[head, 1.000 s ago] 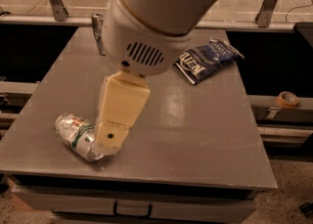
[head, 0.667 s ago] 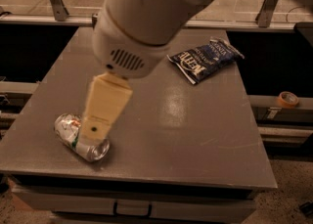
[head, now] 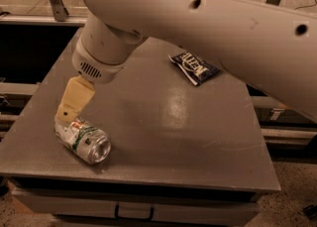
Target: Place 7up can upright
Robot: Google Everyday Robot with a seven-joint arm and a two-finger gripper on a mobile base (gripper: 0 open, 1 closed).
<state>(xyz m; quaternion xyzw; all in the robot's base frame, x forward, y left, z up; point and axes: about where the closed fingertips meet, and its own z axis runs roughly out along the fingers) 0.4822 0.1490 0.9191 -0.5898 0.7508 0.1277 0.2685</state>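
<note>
The 7up can [head: 83, 139], silver with green markings and a small red spot, lies on its side near the front left of the grey table [head: 173, 137]. Its round end faces the front right. My gripper [head: 66, 116], a beige piece under the big white arm, comes down from above and is still above the can's far left end. The can rests on the table and is not lifted. The arm hides the back of the table.
A dark blue snack bag [head: 194, 67] lies at the back right of the table. The table's front edge runs just in front of the can. Metal rails and a floor surround the table.
The gripper has moved left and back along the can, from over its middle to its far left end. The can has stayed in place on its side.
</note>
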